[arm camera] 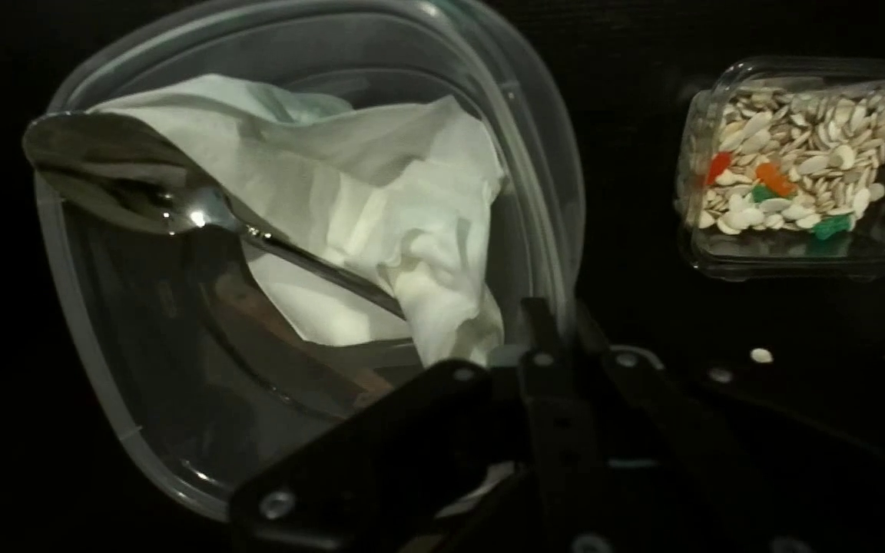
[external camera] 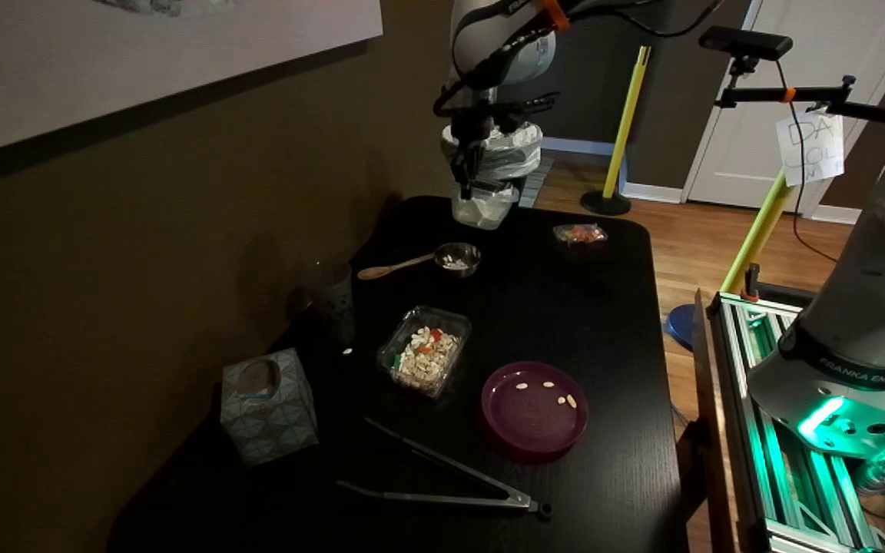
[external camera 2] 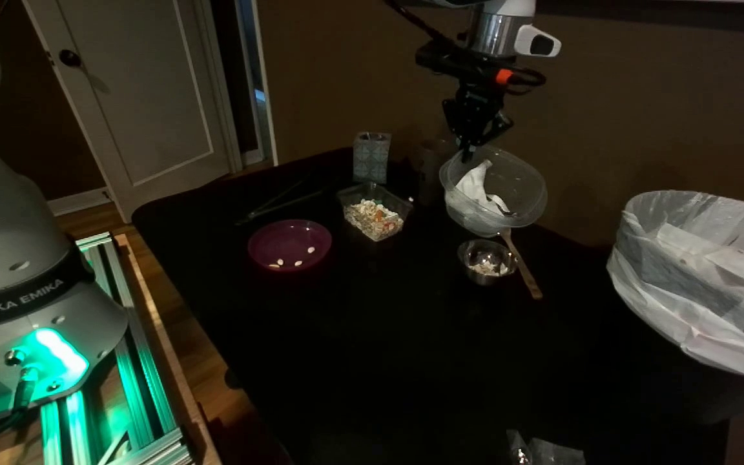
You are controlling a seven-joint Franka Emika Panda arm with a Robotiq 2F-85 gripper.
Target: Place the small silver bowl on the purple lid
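The small silver bowl (external camera: 467,269) stands upright on the black table with pale seeds inside; it also shows in an exterior view (external camera 2: 485,279). The purple lid (external camera: 535,442) lies flat on the table, apart from the bowl, with several pale seeds on it; it also shows in an exterior view (external camera 2: 288,242). My gripper (external camera: 467,188) is shut on the rim of a clear plastic container (external camera 2: 527,210), held above the table near the bowl. The wrist view shows the fingertips (arm camera: 558,315) on the container's rim (arm camera: 85,338). Inside are a white napkin (arm camera: 412,207) and metal spoon (arm camera: 127,180). The wrist view does not clearly show the bowl.
A wooden spoon (external camera: 396,267) lies against the bowl. A square clear container of seeds (external camera: 427,357) stands mid-table. Tongs (external camera: 450,495), a tissue box (external camera: 273,415), a cup (external camera: 333,299) and a candy packet (external camera: 581,234) are around. A lined bin (external camera 2: 688,310) stands at the table's end.
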